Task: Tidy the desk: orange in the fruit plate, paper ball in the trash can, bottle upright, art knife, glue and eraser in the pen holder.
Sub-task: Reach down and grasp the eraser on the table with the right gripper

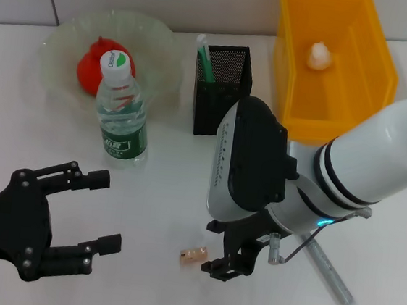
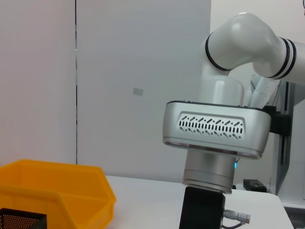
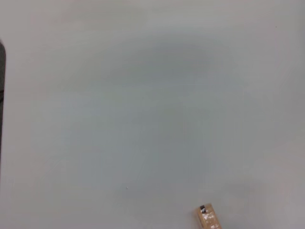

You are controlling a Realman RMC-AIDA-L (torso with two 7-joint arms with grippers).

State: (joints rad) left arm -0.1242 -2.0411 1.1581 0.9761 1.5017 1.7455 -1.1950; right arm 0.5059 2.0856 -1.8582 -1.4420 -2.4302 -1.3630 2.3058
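The left gripper [image 1: 84, 246] waits near, fingers apart. The tiny eraser [image 1: 193, 255] lies on the table just left of the right gripper [image 1: 232, 261]; I cannot tell its fingers. The eraser looks light and firm; pinch its long sides. The pen holder [image 1: 223, 89] stands far.

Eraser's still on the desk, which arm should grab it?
Right, probably. The right gripper hangs just beside the eraser, while the left gripper sits open farther off. The pen holder is behind it.
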